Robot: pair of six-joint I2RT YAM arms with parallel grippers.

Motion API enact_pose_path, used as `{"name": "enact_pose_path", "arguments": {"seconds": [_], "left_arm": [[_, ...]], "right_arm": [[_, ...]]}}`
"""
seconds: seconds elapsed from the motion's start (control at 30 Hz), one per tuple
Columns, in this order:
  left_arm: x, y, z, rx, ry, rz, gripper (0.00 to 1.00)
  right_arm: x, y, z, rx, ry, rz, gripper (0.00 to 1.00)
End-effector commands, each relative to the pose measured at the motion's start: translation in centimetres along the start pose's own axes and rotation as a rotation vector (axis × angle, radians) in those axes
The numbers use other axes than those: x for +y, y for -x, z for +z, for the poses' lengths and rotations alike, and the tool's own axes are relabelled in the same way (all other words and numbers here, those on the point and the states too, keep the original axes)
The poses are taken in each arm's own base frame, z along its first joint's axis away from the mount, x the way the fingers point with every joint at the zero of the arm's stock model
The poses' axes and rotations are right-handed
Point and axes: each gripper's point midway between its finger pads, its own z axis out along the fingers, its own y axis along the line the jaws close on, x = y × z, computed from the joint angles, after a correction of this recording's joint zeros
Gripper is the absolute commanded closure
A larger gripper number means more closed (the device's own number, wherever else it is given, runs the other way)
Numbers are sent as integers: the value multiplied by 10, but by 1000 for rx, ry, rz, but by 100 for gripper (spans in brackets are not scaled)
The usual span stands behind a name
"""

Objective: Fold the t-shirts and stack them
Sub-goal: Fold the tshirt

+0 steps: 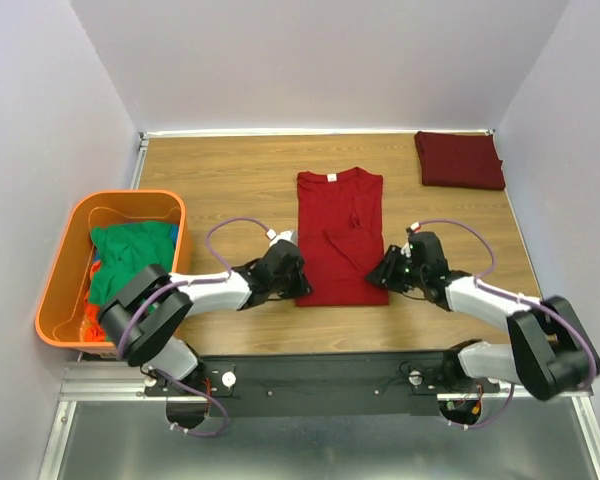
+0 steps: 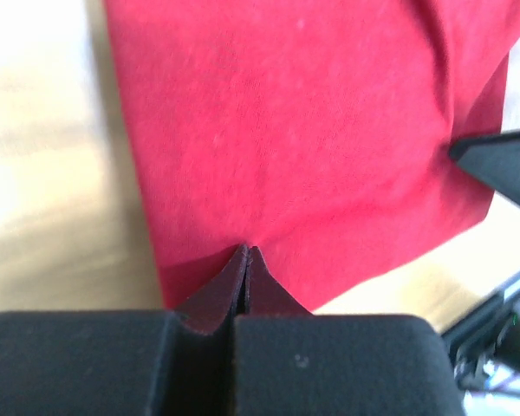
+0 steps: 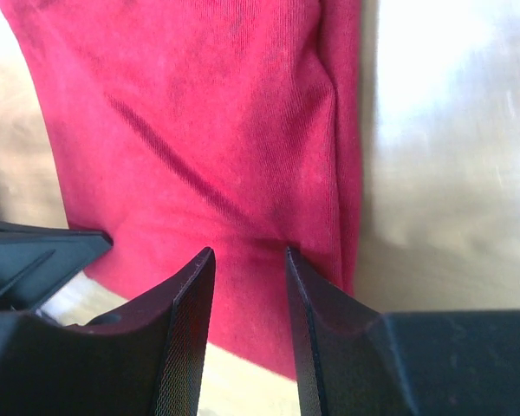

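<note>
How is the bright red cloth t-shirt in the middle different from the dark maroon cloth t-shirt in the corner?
The bright red cloth t-shirt is lighter; the dark maroon cloth t-shirt is darker. The red one is a long strip, collar showing; the maroon one is a small folded rectangle. The red one lies mid-table; the maroon one sits in the far right corner. Both lie flat on the wooden table.

Red t-shirt (image 2: 312,130) cut off (top edge) in both wrist views
</note>
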Motion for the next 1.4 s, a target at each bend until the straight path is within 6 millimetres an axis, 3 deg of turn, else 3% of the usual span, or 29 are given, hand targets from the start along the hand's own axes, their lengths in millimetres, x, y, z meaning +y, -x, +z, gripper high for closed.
{"name": "enact_pose_path", "arguments": {"seconds": [0.0, 0.03, 0.13, 0.2, 0.27, 0.33, 0.43, 0.47, 0.67, 0.87, 1.37], "left_arm": [[1, -8, -16, -26, 19, -34, 100], [-3, -5, -19, -33, 8, -34, 100], [-23, 16, -33, -92, -32, -5, 100], [-41, 37, -43, -151, -61, 9, 100], [-48, 50, -46, -184, -64, 36, 100], [-54, 65, -41, -203, -58, 46, 100], [-56, 73, -28, -190, -49, 48, 100], [-56, 77, -21, -188, -47, 44, 100], [-57, 80, 10, -144, -52, 61, 100], [-49, 72, 32, -107, -37, 64, 100], [-47, 62, 43, -65, -49, 64, 100]], "right_arm": [[-12, -33, -24, 89, -37, 21, 55], [-15, -34, -25, 97, -52, 22, 55], [2, -7, -40, 10, -45, -16, 54], [16, 24, -49, -89, -53, -51, 54], [20, 43, -51, -138, -82, -87, 54], [25, 65, -46, -172, -126, -114, 54], [20, 79, -29, -147, -186, -170, 55], [24, 94, -27, -180, -210, -200, 58], [11, 129, -11, -232, -358, -273, 59], [8, 130, 10, -176, -374, -306, 65], [3, 124, 36, -119, -383, -312, 67]]}}
